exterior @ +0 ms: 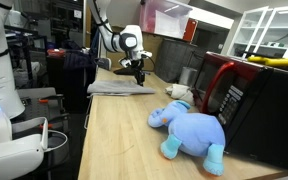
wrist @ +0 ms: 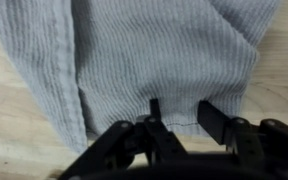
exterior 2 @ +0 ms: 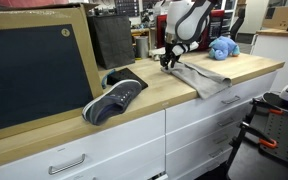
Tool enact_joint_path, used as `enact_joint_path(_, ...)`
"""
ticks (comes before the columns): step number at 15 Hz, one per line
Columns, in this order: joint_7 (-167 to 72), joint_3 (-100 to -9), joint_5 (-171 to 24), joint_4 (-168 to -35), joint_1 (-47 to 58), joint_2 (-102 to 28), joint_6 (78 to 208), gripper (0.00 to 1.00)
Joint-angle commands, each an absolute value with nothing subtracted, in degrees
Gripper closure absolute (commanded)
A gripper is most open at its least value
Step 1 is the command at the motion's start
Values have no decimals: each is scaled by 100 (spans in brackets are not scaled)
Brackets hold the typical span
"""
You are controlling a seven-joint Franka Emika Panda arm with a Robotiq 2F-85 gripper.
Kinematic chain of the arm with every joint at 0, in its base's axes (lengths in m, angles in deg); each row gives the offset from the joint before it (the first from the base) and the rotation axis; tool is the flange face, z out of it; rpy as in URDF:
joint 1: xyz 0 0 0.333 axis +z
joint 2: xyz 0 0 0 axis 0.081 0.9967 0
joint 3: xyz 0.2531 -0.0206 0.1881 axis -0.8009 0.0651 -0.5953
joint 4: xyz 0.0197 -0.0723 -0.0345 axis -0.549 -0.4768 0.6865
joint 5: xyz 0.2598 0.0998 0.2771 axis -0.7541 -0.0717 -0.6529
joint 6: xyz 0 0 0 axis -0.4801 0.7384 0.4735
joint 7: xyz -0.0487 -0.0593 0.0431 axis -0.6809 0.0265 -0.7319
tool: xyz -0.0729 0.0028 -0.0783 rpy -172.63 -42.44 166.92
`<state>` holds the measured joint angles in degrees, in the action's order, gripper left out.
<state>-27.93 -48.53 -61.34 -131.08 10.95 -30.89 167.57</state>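
- The tool [wrist: 181, 112] has its fingers apart, tips at the hem of the grey cloth [wrist: 154, 50].
- The grey cloth lies spread on the tabletop [exterior: 114, 140], with a blue plush elephant [exterior: 189, 130] well apart from it.

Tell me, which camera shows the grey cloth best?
The wrist view: the grey cloth fills the picture, its ribbed knit and folds plain, with the gripper at its hem. Both exterior views show only a small flat grey patch on the wooden counter, under the gripper.
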Motion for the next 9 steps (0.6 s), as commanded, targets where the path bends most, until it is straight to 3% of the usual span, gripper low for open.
enact_joint_path(1, -2671, -4693, -6191, -12875, 1279, -2895, 16620, 87)
enact_joint_path(3, -2674, -4657, -6178, -12883, 1293, -2861, 16736, 100)
enact_joint_path(9, -2562, -4487, -6099, -12534, 1436, -2563, 17061, 99)
